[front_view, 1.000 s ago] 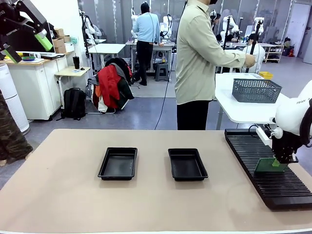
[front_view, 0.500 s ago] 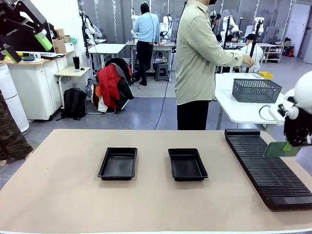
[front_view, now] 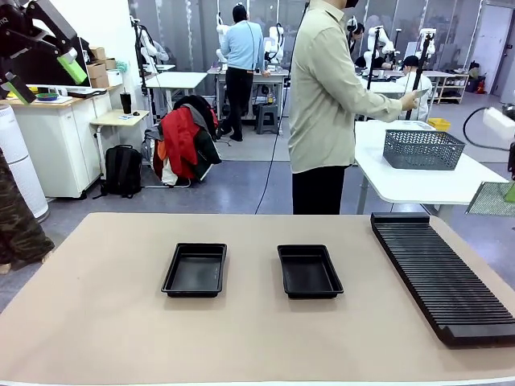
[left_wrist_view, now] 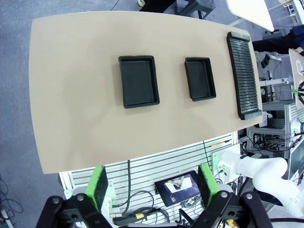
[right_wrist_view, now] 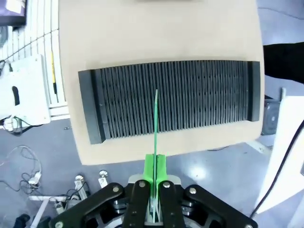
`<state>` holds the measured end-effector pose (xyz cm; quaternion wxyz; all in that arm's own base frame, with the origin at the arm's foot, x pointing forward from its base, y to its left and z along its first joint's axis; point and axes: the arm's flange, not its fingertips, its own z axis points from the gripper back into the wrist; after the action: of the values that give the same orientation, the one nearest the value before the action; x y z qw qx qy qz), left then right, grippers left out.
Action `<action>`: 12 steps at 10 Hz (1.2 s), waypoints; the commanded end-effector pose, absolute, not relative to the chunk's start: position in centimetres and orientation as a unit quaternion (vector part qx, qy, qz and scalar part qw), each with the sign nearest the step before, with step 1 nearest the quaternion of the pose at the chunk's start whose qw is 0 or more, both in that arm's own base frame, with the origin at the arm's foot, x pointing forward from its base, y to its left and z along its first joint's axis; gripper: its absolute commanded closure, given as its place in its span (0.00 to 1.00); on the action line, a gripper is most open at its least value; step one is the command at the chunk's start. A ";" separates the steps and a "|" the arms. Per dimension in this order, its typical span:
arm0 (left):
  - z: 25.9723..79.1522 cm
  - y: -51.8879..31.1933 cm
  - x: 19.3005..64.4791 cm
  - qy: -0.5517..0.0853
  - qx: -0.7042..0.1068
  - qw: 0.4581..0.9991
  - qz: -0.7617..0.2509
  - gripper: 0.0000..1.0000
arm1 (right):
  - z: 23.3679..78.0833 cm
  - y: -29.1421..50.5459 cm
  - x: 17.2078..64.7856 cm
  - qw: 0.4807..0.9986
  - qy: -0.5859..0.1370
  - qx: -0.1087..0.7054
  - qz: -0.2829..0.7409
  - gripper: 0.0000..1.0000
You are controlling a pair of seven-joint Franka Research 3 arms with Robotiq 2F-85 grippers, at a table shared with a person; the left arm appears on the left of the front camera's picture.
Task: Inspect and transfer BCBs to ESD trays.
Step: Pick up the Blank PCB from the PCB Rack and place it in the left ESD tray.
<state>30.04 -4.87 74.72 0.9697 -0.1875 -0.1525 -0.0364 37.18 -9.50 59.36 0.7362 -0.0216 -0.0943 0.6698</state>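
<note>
The one BCB [right_wrist_view: 156, 118] shows edge-on from the right wrist as a thin green line, so its face cannot be read. In the front view the BCB [front_view: 489, 199] is cut off by the picture's edge. The right jaws are clamped on its near edge, green pads [right_wrist_view: 149, 168] pressed against both sides. Beyond those jaws, apart from the BCB, one black ribbed rack [right_wrist_view: 171, 99] lies on the worktop [right_wrist_view: 156, 33]. The left jaws stand wide and hold nothing, their pads [left_wrist_view: 99, 183] far apart. Well beyond them sit the two ESD trays [left_wrist_view: 138, 80], [left_wrist_view: 200, 78], side by side.
</note>
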 end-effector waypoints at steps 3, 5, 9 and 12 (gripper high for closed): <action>74.7 -4.9 30.1 -0.153 -0.188 0.969 -0.035 0.00 | 62.8 -10.4 37.7 0.743 -0.103 -0.010 0.661 1.00; 74.7 -4.9 30.1 -0.153 -0.188 0.969 -0.035 0.00 | 63.0 -11.0 37.3 0.746 -0.107 -0.011 0.657 1.00; 74.7 -4.9 30.1 -0.153 -0.188 0.969 -0.035 0.00 | 62.9 -10.5 37.2 0.741 -0.101 -0.024 0.664 1.00; 74.7 -4.9 30.1 -0.153 -0.188 0.969 -0.035 0.00 | 62.9 -10.5 37.2 0.741 -0.101 -0.024 0.664 1.00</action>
<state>30.03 -4.87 74.73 0.9697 -0.1875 -0.1525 -0.0364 37.23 -10.73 63.00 0.7413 -0.0238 -0.1030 0.6628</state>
